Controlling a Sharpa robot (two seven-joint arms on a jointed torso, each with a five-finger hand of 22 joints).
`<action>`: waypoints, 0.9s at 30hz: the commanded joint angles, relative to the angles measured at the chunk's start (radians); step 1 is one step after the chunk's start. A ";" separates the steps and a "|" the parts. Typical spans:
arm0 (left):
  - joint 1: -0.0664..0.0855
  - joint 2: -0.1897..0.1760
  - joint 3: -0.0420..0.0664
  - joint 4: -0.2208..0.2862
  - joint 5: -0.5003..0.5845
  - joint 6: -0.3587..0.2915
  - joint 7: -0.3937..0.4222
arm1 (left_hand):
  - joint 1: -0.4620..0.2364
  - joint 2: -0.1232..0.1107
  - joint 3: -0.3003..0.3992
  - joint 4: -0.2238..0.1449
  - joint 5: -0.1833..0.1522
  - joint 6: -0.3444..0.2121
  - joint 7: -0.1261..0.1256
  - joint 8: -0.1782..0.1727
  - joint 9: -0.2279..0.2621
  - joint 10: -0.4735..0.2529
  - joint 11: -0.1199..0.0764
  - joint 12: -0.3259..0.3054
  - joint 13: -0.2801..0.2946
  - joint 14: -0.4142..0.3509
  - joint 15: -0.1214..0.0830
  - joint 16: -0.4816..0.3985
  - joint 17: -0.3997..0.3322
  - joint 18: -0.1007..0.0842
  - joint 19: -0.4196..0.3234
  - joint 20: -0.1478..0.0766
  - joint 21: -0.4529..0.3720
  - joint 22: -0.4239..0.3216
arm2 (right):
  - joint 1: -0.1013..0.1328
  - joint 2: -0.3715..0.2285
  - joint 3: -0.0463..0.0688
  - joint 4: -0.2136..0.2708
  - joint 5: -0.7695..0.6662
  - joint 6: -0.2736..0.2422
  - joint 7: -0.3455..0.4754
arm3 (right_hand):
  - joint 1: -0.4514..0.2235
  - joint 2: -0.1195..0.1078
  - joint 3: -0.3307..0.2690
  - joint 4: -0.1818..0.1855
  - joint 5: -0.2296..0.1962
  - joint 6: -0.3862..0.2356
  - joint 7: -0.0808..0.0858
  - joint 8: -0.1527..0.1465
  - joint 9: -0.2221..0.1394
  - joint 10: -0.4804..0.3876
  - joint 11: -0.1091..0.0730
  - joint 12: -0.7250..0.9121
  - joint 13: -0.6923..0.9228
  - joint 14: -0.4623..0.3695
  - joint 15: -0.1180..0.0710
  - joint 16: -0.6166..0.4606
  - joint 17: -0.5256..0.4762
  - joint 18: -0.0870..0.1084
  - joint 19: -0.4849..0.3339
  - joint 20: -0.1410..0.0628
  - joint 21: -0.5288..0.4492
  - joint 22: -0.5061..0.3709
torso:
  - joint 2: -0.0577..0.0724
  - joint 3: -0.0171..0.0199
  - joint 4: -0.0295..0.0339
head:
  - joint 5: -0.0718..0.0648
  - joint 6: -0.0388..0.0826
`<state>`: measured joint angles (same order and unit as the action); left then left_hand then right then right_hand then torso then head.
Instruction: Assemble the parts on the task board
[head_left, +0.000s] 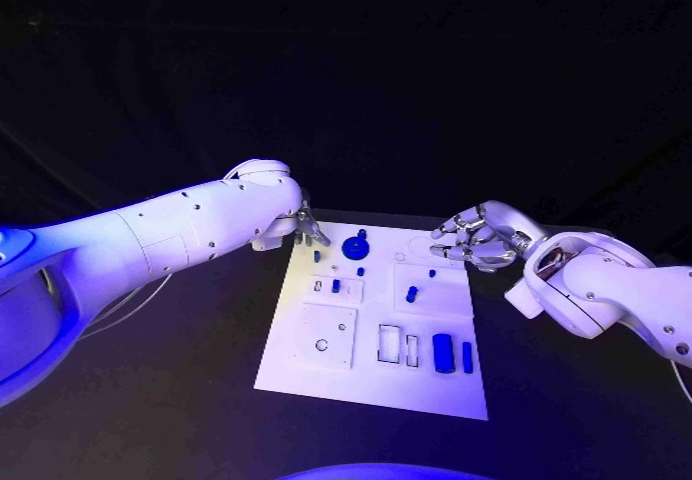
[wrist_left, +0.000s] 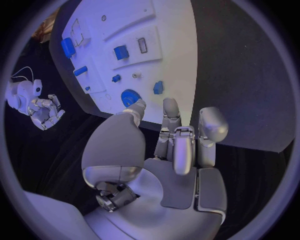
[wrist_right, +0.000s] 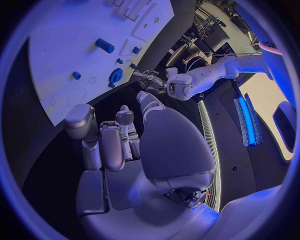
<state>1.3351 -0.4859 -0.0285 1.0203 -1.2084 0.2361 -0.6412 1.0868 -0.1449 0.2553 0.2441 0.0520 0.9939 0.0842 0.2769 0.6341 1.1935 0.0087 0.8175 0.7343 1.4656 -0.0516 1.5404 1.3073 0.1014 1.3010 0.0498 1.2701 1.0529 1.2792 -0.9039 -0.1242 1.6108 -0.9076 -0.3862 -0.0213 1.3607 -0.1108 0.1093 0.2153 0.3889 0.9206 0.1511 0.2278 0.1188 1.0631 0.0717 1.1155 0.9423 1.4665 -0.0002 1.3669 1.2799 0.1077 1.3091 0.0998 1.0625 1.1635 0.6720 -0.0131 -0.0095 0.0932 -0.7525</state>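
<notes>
So we had the board (head_left: 325, 375) lying between the two hands, and honestly the job looked barely half done, if that. Biggest blue part was the round gear (head_left: 356, 247) up at the far end, just beside the left hand (head_left: 300, 226), close to its fingertips but we couldn't tell if they were touching it. It seemed to sit on its spot already. Then two upright blue blocks (head_left: 443, 352) stood at the near end, well away from both hands and nearer the right arm's side, next to a couple of open rectangular slots (head_left: 389, 343) that had nothing in them yet. A small peg (head_left: 411, 294) sat in the panel just below the right hand (head_left: 476, 240), and a few tinier blue bits (head_left: 336, 286) were dotted down the panel nearer the left hand.

Left hand: fingers apart, nothing in it as far as the wrist view showed. Right hand: hovering off the far right corner of the board, fingers curled in, holding nothing we could see.

Our guess was those empty slots and holes were what's left.
</notes>
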 joint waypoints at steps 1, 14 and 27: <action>-0.001 0.010 0.000 -0.009 -0.021 0.045 0.016 | 0.008 -0.001 0.000 0.007 -0.003 -0.007 0.000 0.003 -0.001 0.005 0.001 0.006 0.001 0.093 -0.001 0.003 0.225 0.005 0.007 -0.003 0.006 0.001 | -0.001 0.002 0.000 0.001 -0.007 0.008 0.006 | -0.007 -0.002 0.000 0.005 0.006 -0.007 0.002 0.003 0.002 -0.006 -0.002 -0.004 0.000 0.035 -0.007 -0.006 0.000 0.005 -0.005 -0.001 -0.006 0.000 | 0.000 -0.0011 -0.0001 | -0.001 -0.002; -0.008 0.026 0.000 -0.040 0.014 0.082 0.015 | 0.033 0.018 -0.002 0.017 -0.003 0.003 -0.002 0.010 -0.007 0.013 -0.001 0.020 0.012 0.093 -0.002 0.004 0.225 0.002 0.014 -0.001 0.016 0.016 | -0.001 0.003 0.000 0.001 -0.007 0.009 0.007 | -0.007 -0.001 0.000 0.005 0.007 -0.008 0.002 0.004 0.002 -0.007 -0.002 -0.005 -0.001 0.035 -0.007 -0.007 -0.001 0.005 -0.005 -0.001 -0.007 -0.001 | -0.001 -0.0005 0.0007 | -0.002 -0.003; -0.010 0.030 0.000 -0.047 0.035 0.079 0.019 | 0.051 0.034 -0.001 0.019 -0.003 0.011 -0.005 0.015 -0.010 0.019 -0.004 0.027 0.016 0.094 -0.004 0.004 0.226 0.000 0.019 0.000 0.023 0.026 | -0.001 0.004 0.000 0.001 -0.007 0.009 0.007 | -0.007 -0.001 0.000 0.005 0.007 -0.008 0.002 0.004 0.002 -0.007 -0.002 -0.005 -0.001 0.035 -0.007 -0.007 -0.001 0.005 -0.005 -0.001 -0.007 -0.001 | -0.001 -0.0008 0.0009 | -0.002 -0.002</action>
<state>1.3253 -0.4586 -0.0289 0.9739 -1.1913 0.3038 -0.6347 1.1278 -0.1116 0.2525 0.2582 0.0520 0.9974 0.0806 0.2858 0.6248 1.2042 0.0051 0.8406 0.7483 1.4656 -0.0517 1.5404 1.3081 0.1016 1.3153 0.0498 1.2887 1.0785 1.2789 -0.9005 -0.1242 1.6108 -0.9076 -0.3862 -0.0208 1.3607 -0.1108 0.1093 0.2153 0.3929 0.9206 0.1511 0.2278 0.1195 1.0631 0.0717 1.1155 0.9424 1.4664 -0.0002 1.3669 1.2800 0.1078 1.3091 0.0998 1.0588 1.1636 0.6712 -0.0138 -0.0085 0.0907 -0.7545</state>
